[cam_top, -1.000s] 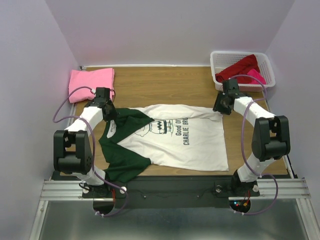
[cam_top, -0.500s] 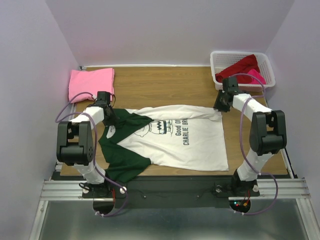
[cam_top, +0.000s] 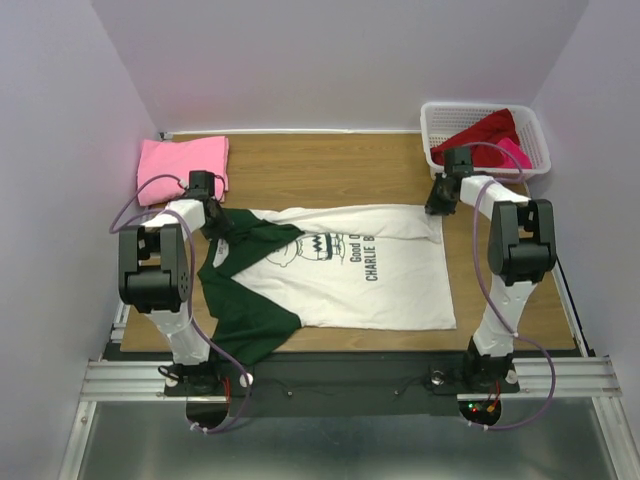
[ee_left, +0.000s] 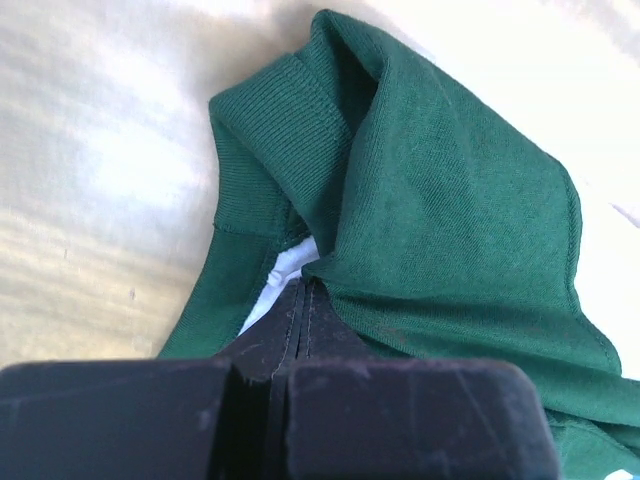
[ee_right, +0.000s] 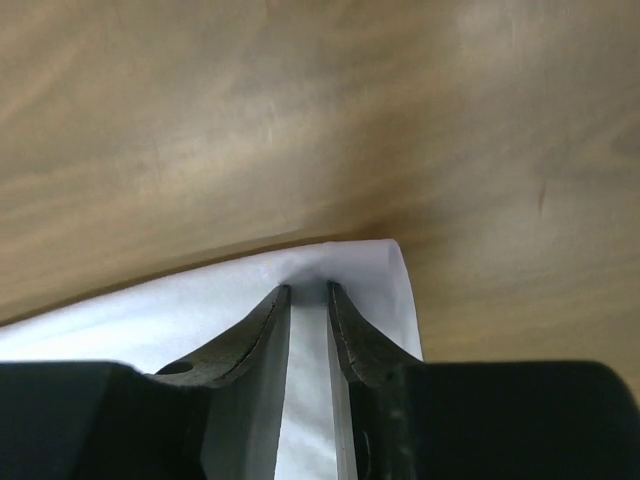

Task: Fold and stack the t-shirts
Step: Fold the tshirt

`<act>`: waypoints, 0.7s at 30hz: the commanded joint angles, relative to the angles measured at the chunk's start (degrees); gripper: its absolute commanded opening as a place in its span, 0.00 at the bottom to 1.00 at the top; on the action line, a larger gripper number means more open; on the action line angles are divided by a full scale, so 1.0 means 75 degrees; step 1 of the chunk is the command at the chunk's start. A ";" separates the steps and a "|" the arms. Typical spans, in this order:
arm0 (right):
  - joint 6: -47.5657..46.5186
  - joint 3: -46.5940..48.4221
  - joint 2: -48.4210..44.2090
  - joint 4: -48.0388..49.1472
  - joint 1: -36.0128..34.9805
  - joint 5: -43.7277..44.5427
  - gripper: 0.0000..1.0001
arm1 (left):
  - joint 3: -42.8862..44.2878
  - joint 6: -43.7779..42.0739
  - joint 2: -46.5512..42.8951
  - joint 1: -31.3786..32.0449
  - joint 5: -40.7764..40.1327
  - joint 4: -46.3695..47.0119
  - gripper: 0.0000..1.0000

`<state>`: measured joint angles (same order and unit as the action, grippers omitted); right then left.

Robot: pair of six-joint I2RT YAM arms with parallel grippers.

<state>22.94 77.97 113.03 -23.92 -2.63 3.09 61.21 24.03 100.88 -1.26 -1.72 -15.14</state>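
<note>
Pale lavender walls (cam_top: 330, 60) are enclosing the wooden table (cam_top: 330, 165). Mid-table, the white tee (cam_top: 350, 280) is lying flat. The left gripper (ee_left: 303, 300) is pinching its green neckline and the right gripper (ee_right: 308, 300) is pressing on its far-right corner. Both are now sitting slightly farther back than a second ago.

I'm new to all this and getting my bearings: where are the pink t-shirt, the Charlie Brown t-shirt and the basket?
pink t-shirt (cam_top: 183, 165), top external view, middle of the folded cloth.
Charlie Brown t-shirt (cam_top: 370, 300), top external view, white body near the print.
white lattice basket (cam_top: 470, 104), top external view, its back rim.
</note>
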 commanded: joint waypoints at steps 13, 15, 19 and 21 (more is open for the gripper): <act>0.0011 0.0855 -0.0432 0.0201 0.0316 -0.0799 0.42 | 0.0804 -0.0040 -0.0780 -0.0172 0.0064 -0.0372 0.48; 0.0093 0.0341 -0.1112 0.0201 0.0316 -0.0753 0.45 | 0.0757 0.0006 -0.1109 -0.0161 0.0158 -0.0454 0.69; 0.0631 -0.0666 -0.2073 0.0201 0.0316 -0.0518 0.50 | 0.0359 0.0018 -0.2255 -0.0114 0.0194 -0.0676 0.88; 0.0843 -0.1008 -0.2424 0.0213 0.0328 -0.0552 0.52 | -0.0061 0.0042 -0.2644 -0.0067 0.0194 -0.0689 0.88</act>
<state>25.19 75.18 100.12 -23.14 -0.71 -1.58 64.29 24.23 87.85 -2.09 -0.38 -18.50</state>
